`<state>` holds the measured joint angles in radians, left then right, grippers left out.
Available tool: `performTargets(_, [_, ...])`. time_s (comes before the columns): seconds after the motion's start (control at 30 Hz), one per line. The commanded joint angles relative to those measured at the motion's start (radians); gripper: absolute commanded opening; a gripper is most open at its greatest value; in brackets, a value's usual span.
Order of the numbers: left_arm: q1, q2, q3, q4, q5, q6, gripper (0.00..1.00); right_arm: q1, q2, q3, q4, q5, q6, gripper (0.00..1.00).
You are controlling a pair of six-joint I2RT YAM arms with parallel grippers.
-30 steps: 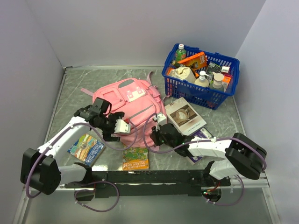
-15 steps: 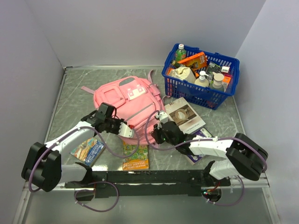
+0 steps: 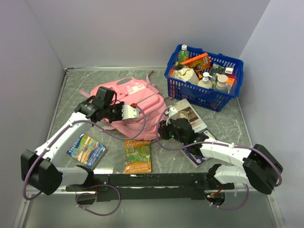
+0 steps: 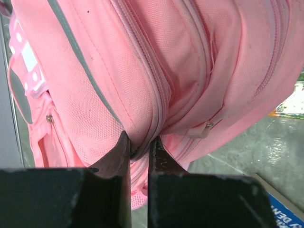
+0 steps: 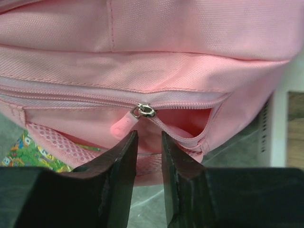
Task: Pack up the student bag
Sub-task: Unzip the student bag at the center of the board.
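At mid-worktop (image 3: 71,90), left of the basket (image 3: 190,93), the bag (image 3: 149,107) sits bunched up. The left fingers (image 4: 118,154) are clamped on a fold beside a zip seam. The right fingers (image 5: 124,156) stand slightly apart and empty, just under a pull (image 5: 124,124) whose zip is partly open. Opening the bag looks like the step in hand; next, pinch that pull and draw it. A second ago the bag lay flat and the left fingers gaped.
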<state>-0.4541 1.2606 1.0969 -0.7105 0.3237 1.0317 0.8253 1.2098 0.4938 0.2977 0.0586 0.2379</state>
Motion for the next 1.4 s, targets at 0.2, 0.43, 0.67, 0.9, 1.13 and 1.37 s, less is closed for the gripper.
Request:
performTargets(0.2, [0.005,-0.133,-0.041,-0.006,0.011,-0.09,0.01,-0.041,-0.101,0.06,-0.178,-0.092,-0.081,0.48])
performTargets(0.43, [-0.031,-0.138,-0.083,0.028,-0.021,-0.14,0.01,-0.041,-0.182,0.031,-0.209,-0.109,0.105,0.53])
performTargets(0.67, [-0.066,-0.118,-0.075,0.051,-0.048,-0.179,0.01,-0.04,-0.156,0.014,-0.158,-0.123,0.179,0.54])
performTargets(0.9, [-0.07,-0.124,-0.081,0.04,-0.055,-0.165,0.01,-0.035,-0.073,0.091,-0.177,-0.039,0.1,0.54])
performTargets(1.13, [-0.072,-0.119,-0.066,0.039,-0.055,-0.174,0.01,-0.02,0.022,0.146,-0.17,-0.003,0.046,0.53])
performTargets(1.37, [-0.074,-0.112,-0.06,0.026,-0.052,-0.168,0.01,0.024,0.036,0.19,-0.207,0.144,-0.089,0.49])
